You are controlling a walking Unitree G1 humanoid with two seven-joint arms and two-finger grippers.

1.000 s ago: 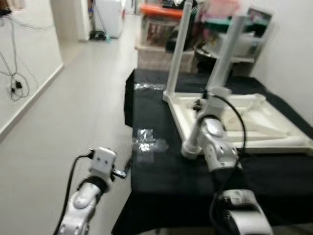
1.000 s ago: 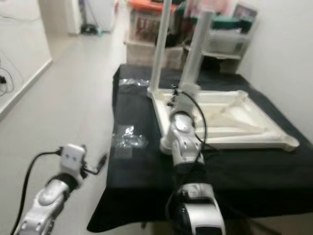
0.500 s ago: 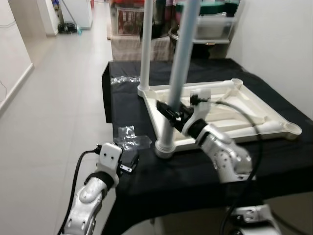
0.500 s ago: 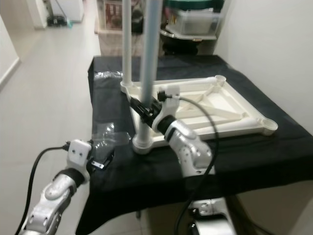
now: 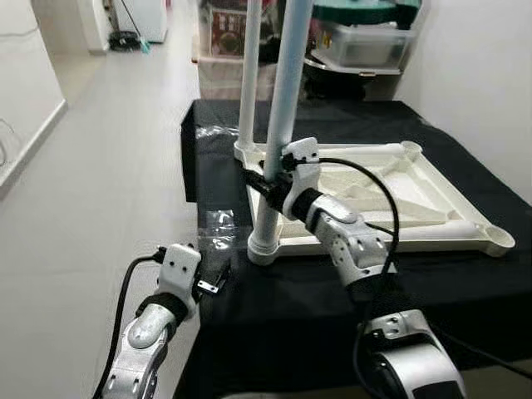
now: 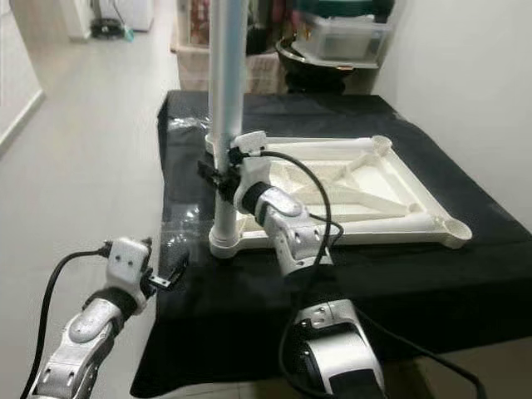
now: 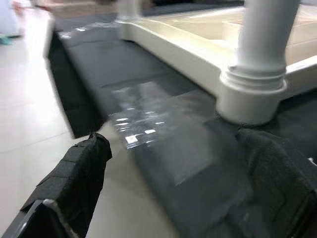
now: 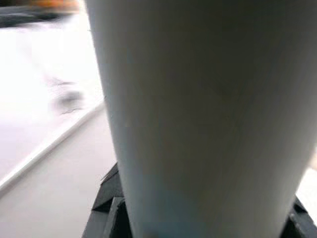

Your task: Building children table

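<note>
Leg (image 5: 281, 125) stands upright in the near corner socket of the upturned tabletop (image 5: 432, 224) on the black surface (image 5: 274, 307), right gripper (image 5: 268, 184) clamped round it, left gripper (image 5: 218, 278) open, low beside the edge.

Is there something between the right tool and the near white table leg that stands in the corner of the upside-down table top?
Nothing visible stands between them. The right tool is already on the near table leg, its black fingers on either side of the tube above the corner socket of the table top. The left tool hangs open at the black cloth's edge.
</note>
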